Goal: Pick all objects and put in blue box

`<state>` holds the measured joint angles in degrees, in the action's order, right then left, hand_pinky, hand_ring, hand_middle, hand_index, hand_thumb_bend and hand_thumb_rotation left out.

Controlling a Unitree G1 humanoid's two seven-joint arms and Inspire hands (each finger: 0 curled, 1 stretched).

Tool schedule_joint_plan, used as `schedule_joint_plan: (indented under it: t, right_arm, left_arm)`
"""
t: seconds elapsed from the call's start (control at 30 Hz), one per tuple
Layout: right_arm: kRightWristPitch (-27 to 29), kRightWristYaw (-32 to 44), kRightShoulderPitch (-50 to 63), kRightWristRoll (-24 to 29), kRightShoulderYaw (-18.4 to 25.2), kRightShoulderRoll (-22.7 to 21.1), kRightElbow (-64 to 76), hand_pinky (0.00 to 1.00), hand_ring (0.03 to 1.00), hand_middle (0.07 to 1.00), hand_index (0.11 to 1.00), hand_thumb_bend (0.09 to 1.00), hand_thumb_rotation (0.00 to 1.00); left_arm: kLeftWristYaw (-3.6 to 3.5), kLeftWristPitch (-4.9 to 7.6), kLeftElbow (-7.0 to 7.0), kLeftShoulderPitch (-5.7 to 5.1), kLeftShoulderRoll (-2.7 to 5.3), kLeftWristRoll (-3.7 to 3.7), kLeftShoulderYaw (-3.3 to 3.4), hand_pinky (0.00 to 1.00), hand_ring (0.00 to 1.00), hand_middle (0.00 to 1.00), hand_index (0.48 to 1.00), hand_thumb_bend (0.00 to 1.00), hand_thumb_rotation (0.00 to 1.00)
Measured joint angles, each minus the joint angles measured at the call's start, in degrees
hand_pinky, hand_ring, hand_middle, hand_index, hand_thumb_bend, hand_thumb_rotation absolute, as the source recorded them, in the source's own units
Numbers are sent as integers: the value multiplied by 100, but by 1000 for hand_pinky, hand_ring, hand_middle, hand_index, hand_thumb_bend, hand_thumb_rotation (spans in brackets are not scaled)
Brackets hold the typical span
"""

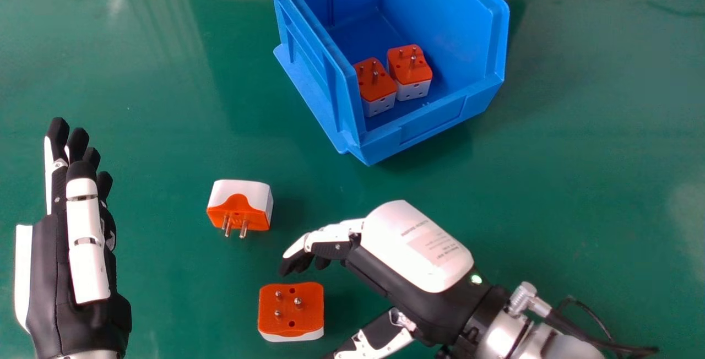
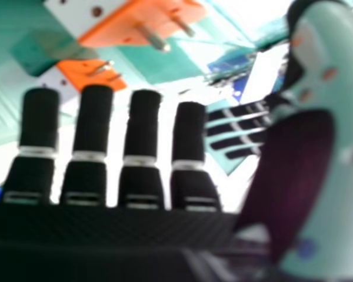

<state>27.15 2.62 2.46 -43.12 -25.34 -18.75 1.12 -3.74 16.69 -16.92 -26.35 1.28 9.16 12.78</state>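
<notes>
"Right hand (image 1: 424,249), quick, what's it doing?"

"Released. My fingers are bending just slightly, relaxed, and my thumb is standing well away from them. I'm hovering over the green table (image 1: 584,128), palm side down"

"Left hand (image 1: 88,238)?"

"Also released, fingers stretching out straight, at the left of the head view"

"Loose adapters, go"

"Two, orange and white. The near adapter (image 1: 291,309) is sitting on the table, orange face and pins up, near my right fingertips, a gap showing between them in the head view. The far adapter (image 1: 239,208) is lying with its orange face and pins turned toward me, farther to the left, between my two hands"

"Right hand view?"

"Both loose ones are showing beyond my fingertips, pins sticking out, one looking much larger. My left hand is showing farther off, between my fingers and thumb"

"Blue box (image 1: 435,122), and then I'm moving on"

"It's standing beyond my right hand, angled, open at the top. Two more adapters, a left one (image 1: 377,86) and a right one (image 1: 409,72), are resting inside side by side at the end nearer me, pins pointing up"
</notes>
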Motion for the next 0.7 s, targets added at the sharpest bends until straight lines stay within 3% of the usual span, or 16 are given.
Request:
schedule_joint_plan:
  t: [0.47,0.7]
  right_arm:
    - [-403,-263,-194,-380,-238,244,-272,510,604,654,651,694,219]
    - [-644,-451,-339,-676,-391,335,-482,513,607,648,648,694,201]
  left_arm:
    - [3,27,24,17,1,3,31,1000,1000,998,1000,293,1000]
    - [1,32,26,20,3,46,55,1000,1000,997,1000,306,1000]
